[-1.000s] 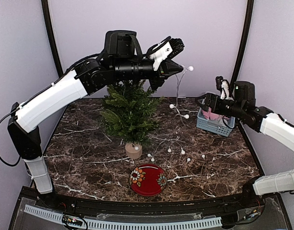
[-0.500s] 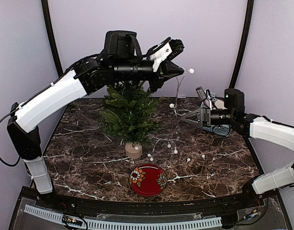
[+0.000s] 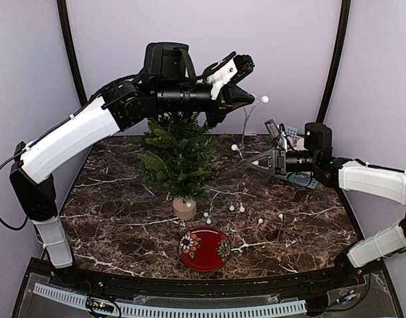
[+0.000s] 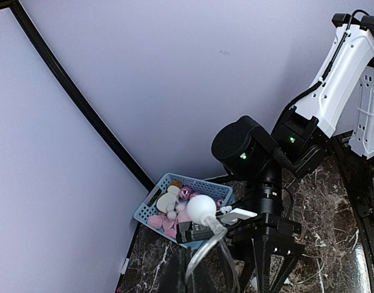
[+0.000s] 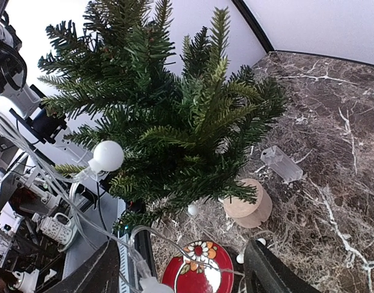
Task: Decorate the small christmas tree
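The small christmas tree [image 3: 179, 156] stands on its wood stump [image 3: 184, 209] left of centre; it fills the right wrist view [image 5: 168, 110]. My left gripper [image 3: 248, 95] is high above the tree's right side, shut on a clear light string [image 3: 245, 126] with white bulbs. The string hangs down to the table, where several bulbs [image 3: 242, 209] lie. In the left wrist view the gripper [image 4: 196, 278] shows one bulb [image 4: 202, 209] just past it. My right gripper [image 3: 253, 163] is open and empty, pointing left just right of the hanging string [image 5: 107, 156], its fingers [image 5: 273, 271] spread wide.
A blue basket [image 4: 168, 210] of pink and white ornaments sits at the back right, partly behind the right arm [image 3: 308, 181]. A red flowered plate [image 3: 204, 249] lies in front of the stump. A clear plastic box [image 5: 283, 163] lies beside the stump.
My right arm has swung left from over the basket toward the hanging string, lowered, and its jaws now stand open. The left arm has stayed still with the string.
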Tool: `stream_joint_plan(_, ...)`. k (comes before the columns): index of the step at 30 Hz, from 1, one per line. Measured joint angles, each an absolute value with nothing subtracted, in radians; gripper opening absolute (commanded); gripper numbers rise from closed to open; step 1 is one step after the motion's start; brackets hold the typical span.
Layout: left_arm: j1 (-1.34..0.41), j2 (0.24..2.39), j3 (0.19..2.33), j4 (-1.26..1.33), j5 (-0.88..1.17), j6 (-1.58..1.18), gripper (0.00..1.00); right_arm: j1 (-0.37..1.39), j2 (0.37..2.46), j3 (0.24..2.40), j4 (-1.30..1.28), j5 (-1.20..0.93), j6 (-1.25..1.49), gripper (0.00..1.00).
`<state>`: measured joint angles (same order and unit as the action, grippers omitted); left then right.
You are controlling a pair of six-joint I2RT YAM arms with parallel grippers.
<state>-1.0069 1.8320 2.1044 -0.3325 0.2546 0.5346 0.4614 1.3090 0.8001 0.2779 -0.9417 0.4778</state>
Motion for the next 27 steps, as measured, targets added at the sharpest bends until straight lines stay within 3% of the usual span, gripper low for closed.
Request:
stream_joint_plan(11,-1.007,1.832,2.104,-0.333,0.255,0.535,0.00,0.505,1.326,0.828,0.322,-0.952,0.498,0.47)
stream_joint_plan(13,-1.007,1.832,2.104,-0.333,0.255,0.535,0.00,0.509,1.326,0.830,0.327,-0.955,0.498,0.35)
stream_joint_plan(16,-1.007,1.832,2.103,-0.332,0.255,0.535,0.00,0.513,1.326,0.832,0.342,-0.963,0.504,0.05)
stream_joint_plan(17,-1.007,1.832,2.102,-0.332,0.254,0.535,0.00,0.514,1.326,0.833,0.344,-0.967,0.514,0.00)
stream_joint_plan(27,-1.007,1.832,2.093,-0.333,0.249,0.535,0.00,0.498,1.200,0.834,0.319,-0.869,0.510,0.00)
